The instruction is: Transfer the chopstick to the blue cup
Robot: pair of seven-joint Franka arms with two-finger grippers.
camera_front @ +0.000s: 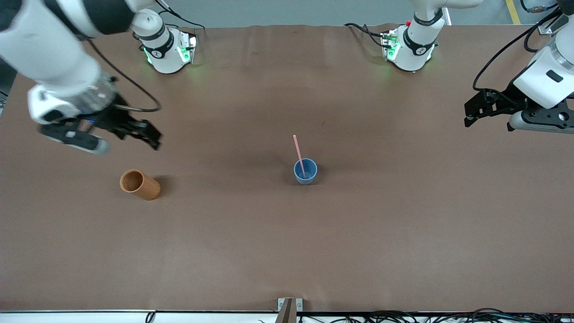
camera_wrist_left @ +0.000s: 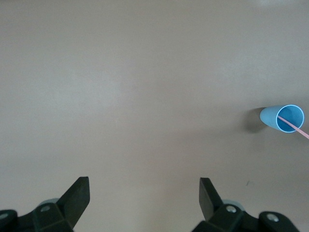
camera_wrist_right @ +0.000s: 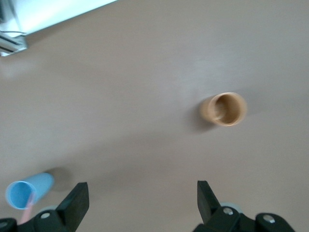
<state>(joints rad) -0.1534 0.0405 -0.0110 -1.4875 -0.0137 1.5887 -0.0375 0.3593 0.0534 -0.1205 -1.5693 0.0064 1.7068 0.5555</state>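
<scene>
The light-blue cup (camera_front: pixel 305 171) stands upright near the table's middle, and the pink chopstick (camera_front: pixel 298 152) rests inside it, leaning over its rim. Both wrist views catch the blue cup (camera_wrist_left: pixel 282 118) (camera_wrist_right: pixel 26 192) with the chopstick (camera_wrist_left: pixel 293 125) (camera_wrist_right: pixel 29 204) in it. My right gripper (camera_front: pixel 150 134) hangs open and empty above the table at the right arm's end, over bare table beside the wooden cup. My left gripper (camera_front: pixel 471 113) is open and empty too, held above the left arm's end of the table. The open fingers (camera_wrist_left: pixel 77 195) (camera_wrist_right: pixel 77 200) hold nothing.
An orange-brown wooden cup (camera_front: pixel 139 184) stands toward the right arm's end, nearer the front camera than the right gripper; it also appears in the right wrist view (camera_wrist_right: pixel 226 109). Both arm bases (camera_front: pixel 168 47) (camera_front: pixel 410 45) sit along the table's edge. Cables trail by each arm.
</scene>
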